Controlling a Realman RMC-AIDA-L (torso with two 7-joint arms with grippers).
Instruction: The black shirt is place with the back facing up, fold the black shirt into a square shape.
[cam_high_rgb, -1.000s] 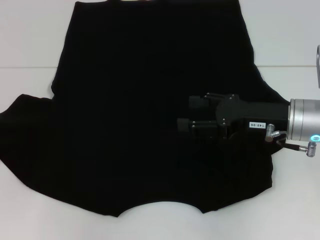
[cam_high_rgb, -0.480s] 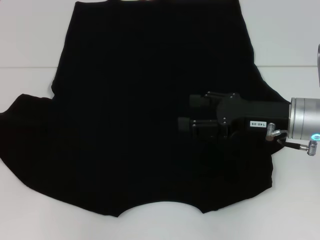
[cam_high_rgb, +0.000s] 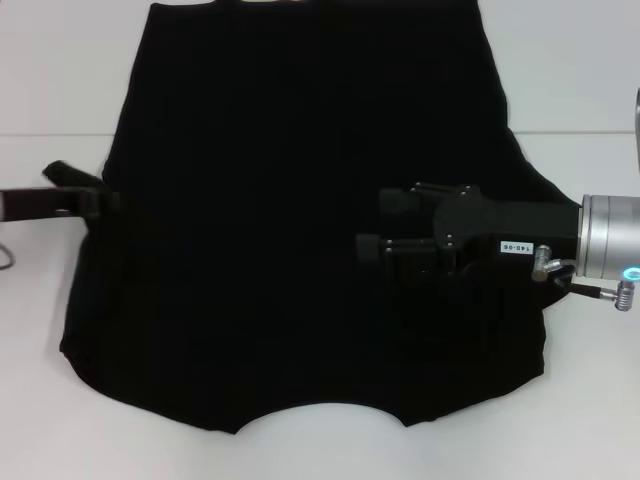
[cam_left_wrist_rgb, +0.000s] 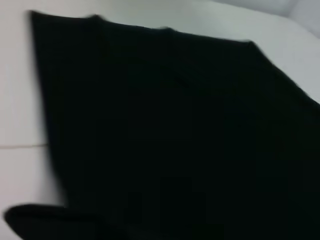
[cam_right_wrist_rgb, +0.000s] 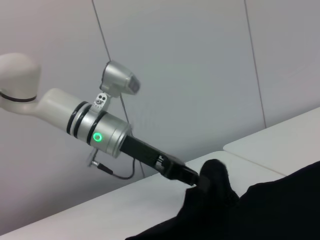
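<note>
Since the earlier head view, the left tool has come in from the side and the shirt's left sleeve, which lay spread out over the table, is now drawn in under it; the right tool has not shifted. The shirt lies flat across the middle of the table, plain side up, with no lettering showing. In the right wrist view the left tool appears clamped on a bunched lump of the shirt. The right tool hovers or presses over the shirt's right half, and it is open.

To do this fold well, I judge the left tool should carry the sleeve straight across, low and taut, so the crease runs parallel to the side seam, while the right tool pins the body against sliding.

Count: one shirt, two tools, one table.
</note>
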